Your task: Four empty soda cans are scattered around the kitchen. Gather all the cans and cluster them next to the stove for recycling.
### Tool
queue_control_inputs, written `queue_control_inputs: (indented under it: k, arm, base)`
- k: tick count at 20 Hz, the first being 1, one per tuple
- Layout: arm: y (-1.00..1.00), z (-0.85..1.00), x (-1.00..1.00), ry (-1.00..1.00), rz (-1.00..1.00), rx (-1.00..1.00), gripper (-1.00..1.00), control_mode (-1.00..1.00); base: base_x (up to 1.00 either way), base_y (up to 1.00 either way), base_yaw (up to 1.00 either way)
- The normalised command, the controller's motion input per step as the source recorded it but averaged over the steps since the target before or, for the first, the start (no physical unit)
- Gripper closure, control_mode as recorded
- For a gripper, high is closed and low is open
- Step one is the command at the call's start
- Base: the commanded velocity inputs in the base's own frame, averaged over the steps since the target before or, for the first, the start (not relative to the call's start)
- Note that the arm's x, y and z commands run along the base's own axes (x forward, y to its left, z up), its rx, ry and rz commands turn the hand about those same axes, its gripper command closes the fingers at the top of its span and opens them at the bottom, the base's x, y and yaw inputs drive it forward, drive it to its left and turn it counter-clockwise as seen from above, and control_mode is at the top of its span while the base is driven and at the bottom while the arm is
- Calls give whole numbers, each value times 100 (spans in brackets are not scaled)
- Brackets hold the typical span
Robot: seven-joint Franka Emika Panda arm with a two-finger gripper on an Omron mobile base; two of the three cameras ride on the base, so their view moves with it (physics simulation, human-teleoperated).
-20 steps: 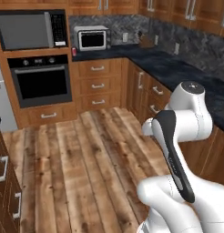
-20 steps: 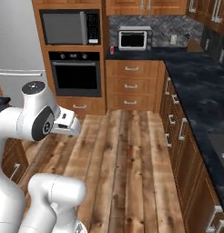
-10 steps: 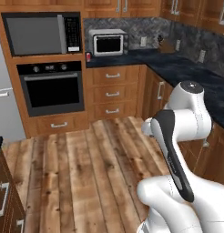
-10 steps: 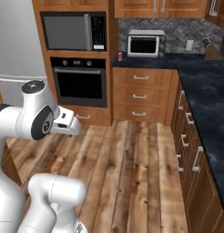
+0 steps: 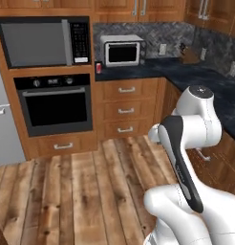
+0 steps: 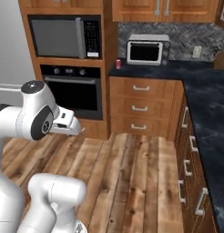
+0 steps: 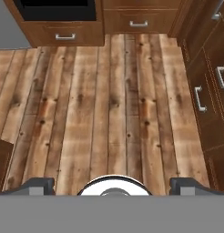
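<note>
Standing upright at the left end of the black marbled worktop (image 5: 153, 72), one red soda can (image 5: 98, 67) sits just beside a silver toaster oven (image 5: 122, 50) and close to the tall cabinet that houses the black microwave (image 5: 43, 42) and, below it, the black wall oven (image 5: 53, 104). Any lettering on the can is too small to read, and the markings on the microwave's keypad are likewise illegible. From the right base view the same can (image 6: 118, 64) appears at the worktop's edge, left of the toaster oven (image 6: 147, 50). A knife block (image 5: 190, 54) stands farther along the worktop by the tiled backsplash. The white arm's end effector (image 7: 112, 185) hangs over the wood plank floor (image 7: 109, 104), its two fingertips (image 7: 38, 185) spread wide apart, nothing between them. Drawer fronts with silver handles (image 5: 126, 89) are all closed, contents unseen.
</note>
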Motion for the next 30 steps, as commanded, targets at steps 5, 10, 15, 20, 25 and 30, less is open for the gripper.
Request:
queue_control_inputs:
  k: [5, 10, 15, 20, 25, 30]
  arm:
    - [0, 0, 0, 0, 0, 0, -100, 100]
    - [0, 0, 0, 0, 0, 0, -100, 100]
    - [0, 0, 0, 0, 0, 0, -100, 100]
    - [0, 0, 0, 0, 0, 0, -100, 100]
    - [0, 0, 0, 0, 0, 0, -100, 100]
    - [0, 0, 0, 0, 0, 0, -100, 100]
  base:
    - [86, -49, 8]
    - [81, -52, 8]
    - [69, -44, 10]
    - [63, -23, 14]
    - [69, -25, 17]
    - [58, -41, 14]
